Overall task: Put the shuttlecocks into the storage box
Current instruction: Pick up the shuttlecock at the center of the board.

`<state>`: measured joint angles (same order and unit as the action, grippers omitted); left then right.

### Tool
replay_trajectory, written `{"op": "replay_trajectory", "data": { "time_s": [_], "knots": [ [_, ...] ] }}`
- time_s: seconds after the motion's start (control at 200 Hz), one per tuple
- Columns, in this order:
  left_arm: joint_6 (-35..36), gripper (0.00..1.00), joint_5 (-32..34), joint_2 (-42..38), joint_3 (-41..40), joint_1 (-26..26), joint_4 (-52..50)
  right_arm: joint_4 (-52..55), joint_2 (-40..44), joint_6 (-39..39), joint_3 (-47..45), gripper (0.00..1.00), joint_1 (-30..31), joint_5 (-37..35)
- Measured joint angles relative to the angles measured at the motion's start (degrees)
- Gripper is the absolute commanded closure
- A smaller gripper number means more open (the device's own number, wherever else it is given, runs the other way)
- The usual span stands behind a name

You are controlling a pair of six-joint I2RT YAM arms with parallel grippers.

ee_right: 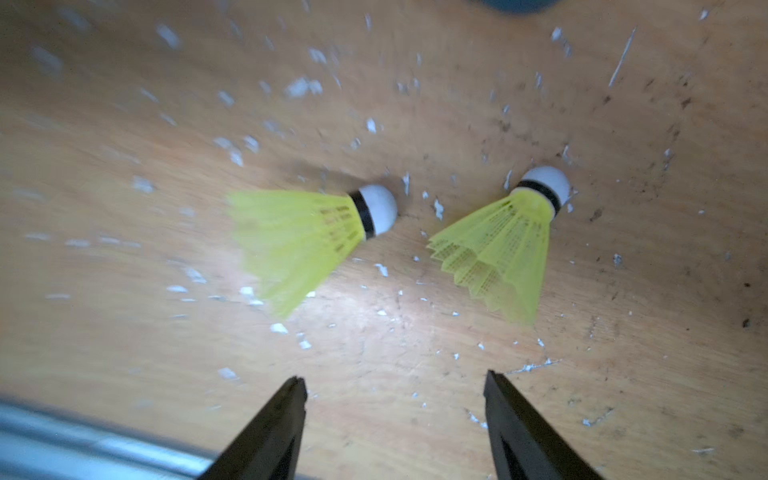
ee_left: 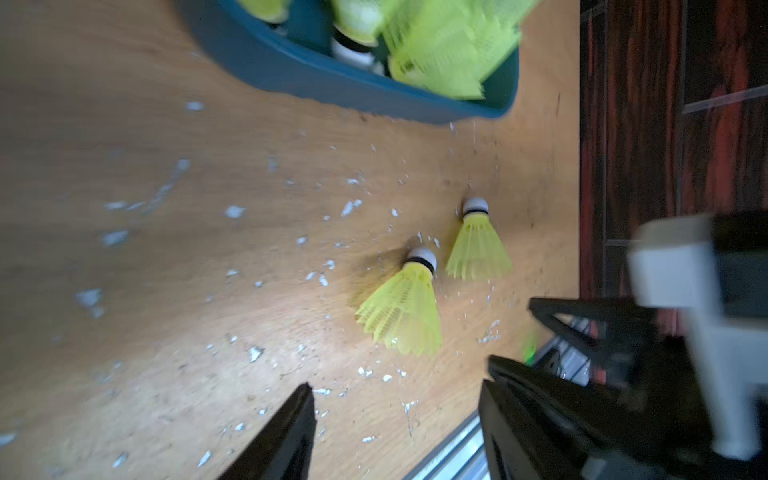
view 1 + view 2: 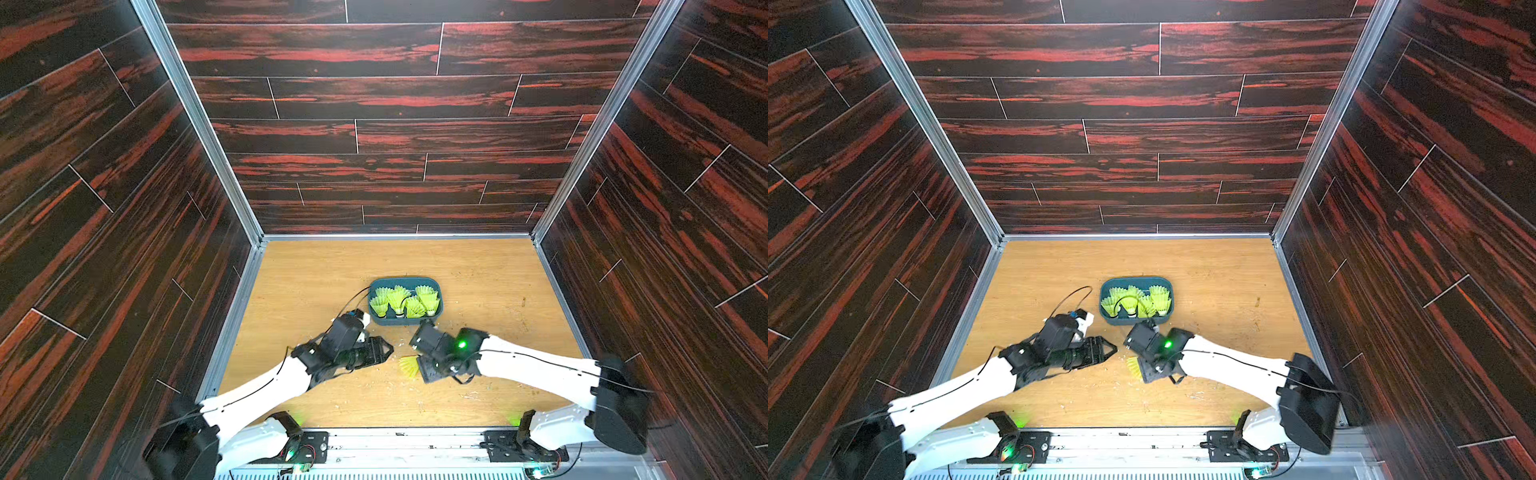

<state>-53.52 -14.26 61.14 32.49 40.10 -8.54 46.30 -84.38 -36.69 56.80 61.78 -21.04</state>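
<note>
Right wrist view: right gripper (image 1: 395, 377), jaws wide and empty, faces two shuttlecocks (image 1: 498, 245) lying close together on the bench (image 1: 623, 124); closing could flick one away. Left gripper (image 2: 397, 380) likewise wide, empty.

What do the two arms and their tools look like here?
Both the left arm and the right arm have smooth white shells with chunky black joint housings, and a thin black cable runs along each. A green light glows on the right wrist. The left tool and the right tool are black, each with two tapering, pointed fingers.
</note>
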Motion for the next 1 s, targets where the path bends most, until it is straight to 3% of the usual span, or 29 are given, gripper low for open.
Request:
{"op": "replay_trajectory", "data": {
  "time_s": [0.316, 0.651, 1.002],
  "knots": [
    [-5.0, 0.33, 4.9, -10.9, -4.5, 0.0, -1.4, -3.1, -8.9, 8.5, 1.2, 0.23, 1.5, -7.0],
    [-7.1, 0.33, 6.4, -12.1, -5.4, 0.0, -4.3, -6.6, -18.4, 15.6, 8.5, 0.22, 1.5, -12.8],
    [-8.0, 0.33, 7.7, -13.9, -5.8, 0.0, -4.3, -8.4, -22.0, 18.6, 12.4, 0.26, -1.9, -11.6]
  ]
}}
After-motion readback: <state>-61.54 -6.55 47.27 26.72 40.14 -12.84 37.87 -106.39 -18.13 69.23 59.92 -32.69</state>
